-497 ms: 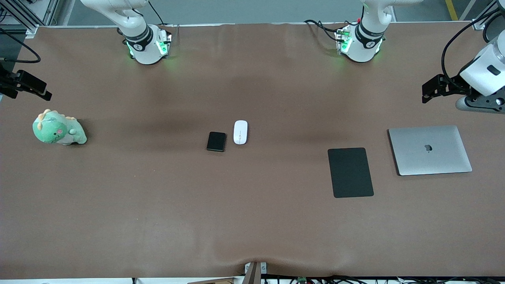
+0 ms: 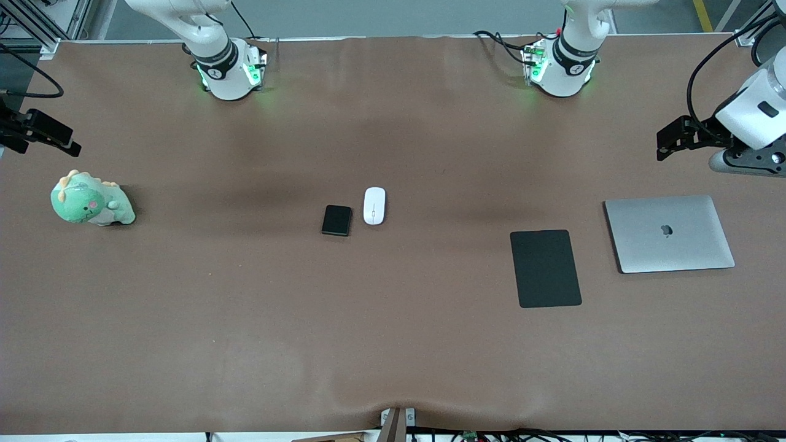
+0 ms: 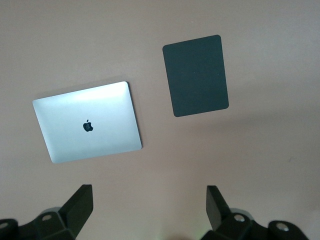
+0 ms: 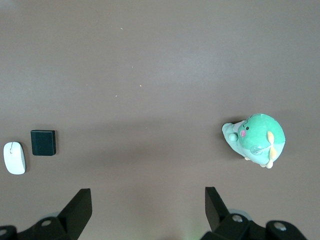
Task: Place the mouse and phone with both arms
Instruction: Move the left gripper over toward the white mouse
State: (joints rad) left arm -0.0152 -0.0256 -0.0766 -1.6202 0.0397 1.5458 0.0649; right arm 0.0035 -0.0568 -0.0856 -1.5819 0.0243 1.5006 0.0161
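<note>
Both arms hang high and wait at the ends of the brown tabletop (image 2: 393, 344). The left pincer (image 2: 672, 138) is up over the left arm's end of the tabletop, above bare surface near the closed silver laptop (image 2: 669, 233), and its wrist view shows the two black fingers (image 3: 80, 205) spread wide with nothing between them. The right pincer (image 2: 46, 132) is up at the right arm's end edge, over the tabletop near the green plush dinosaur (image 2: 91, 201), and its fingers (image 4: 80, 207) stand just as wide, also empty. At the middle of the tabletop lies the white mouse (image 2: 374, 205), flat on the surface, and just beside it, toward the right arm's end and a touch nearer the front edge, lies the small black phone (image 2: 337, 220); a narrow strip of tabletop shows between them. The black mouse pad (image 2: 545, 268) lies flat beside the laptop, between it and the mouse, closer to the front edge.
</note>
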